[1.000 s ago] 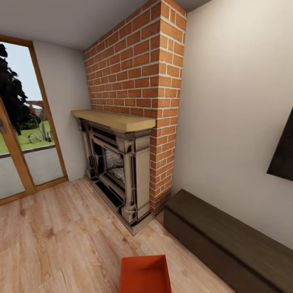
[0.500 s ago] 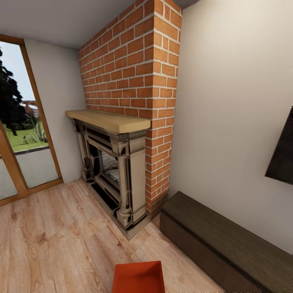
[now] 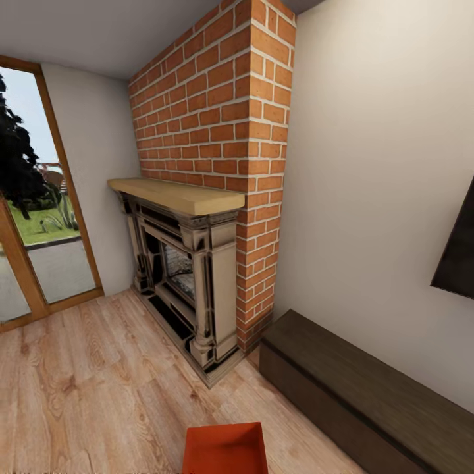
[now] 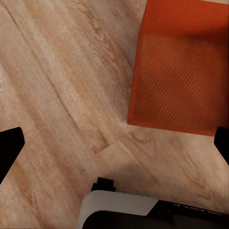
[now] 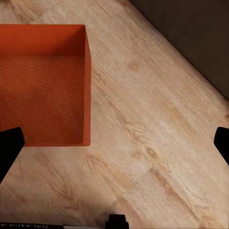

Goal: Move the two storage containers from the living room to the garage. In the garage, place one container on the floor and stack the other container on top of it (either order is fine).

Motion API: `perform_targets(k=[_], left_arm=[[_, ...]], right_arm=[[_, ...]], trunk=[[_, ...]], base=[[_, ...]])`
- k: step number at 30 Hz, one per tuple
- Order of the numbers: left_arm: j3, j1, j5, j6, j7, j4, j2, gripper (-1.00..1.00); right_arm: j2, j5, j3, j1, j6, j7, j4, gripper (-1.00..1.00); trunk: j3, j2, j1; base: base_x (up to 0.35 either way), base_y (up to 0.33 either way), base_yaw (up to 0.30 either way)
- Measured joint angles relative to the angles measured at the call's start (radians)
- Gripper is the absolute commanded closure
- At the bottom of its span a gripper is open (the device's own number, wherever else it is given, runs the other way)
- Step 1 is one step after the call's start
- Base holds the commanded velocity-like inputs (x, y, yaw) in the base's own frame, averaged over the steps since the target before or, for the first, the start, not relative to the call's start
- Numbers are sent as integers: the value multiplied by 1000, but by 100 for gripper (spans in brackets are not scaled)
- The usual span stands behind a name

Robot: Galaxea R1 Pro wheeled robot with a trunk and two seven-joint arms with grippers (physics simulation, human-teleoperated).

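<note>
Your robot stands in the living room, and its head camera looks at a white wall (image 3: 375, 171) with a tall brick chimney (image 3: 217, 131) in front of it. Light wood plank floor (image 3: 85, 388) covers much of the lower part of the head view. At the far left you see a glass door with a wooden frame (image 3: 39, 197), and grass and trees are behind the glass. Below the bricks sits the fireplace (image 3: 181, 276), with a pale wooden mantel shelf (image 3: 174, 194) on top of its dark and cream surround. To the right of the fireplace a long dark low cabinet (image 3: 362, 388) runs along the wall, and its near end is just beside the brick column. Above the cabinet, at the right edge of the head view, a dark corner of the TV (image 3: 457, 257) shows.

One storage container (image 3: 225, 449), orange-red and open on top, stands on the wooden floor at the bottom edge of the head view, near the cabinet but apart from it. It is empty inside.

Your left gripper (image 4: 114, 145) is spread wide above the floor, with the container beside it, not between the fingers. Your right gripper (image 5: 114, 143) is also spread wide, with one corner of the container under it, and it holds nothing.
</note>
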Motion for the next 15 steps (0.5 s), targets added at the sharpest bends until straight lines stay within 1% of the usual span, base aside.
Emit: perform_targets(k=[2,7,9,15], left_arm=[[0,0,0,0,0,0,0,-100],[0,0,0,0,1,0,0,-100],[0,0,0,0,0,0,0,-100],[0,0,0,0,0,0,0,-100]], right_arm=[[0,0,0,0,0,0,0,-100],[0,0,0,0,0,0,0,-100],[0,0,0,1,0,0,0,-100],[0,0,0,0,0,0,0,-100]], trunk=[[0,0,0],[0,0,0],[0,0,0],[0,0,0]], base=[[0,0,140],[0,197,8],[0,105,1],[0,25,0]])
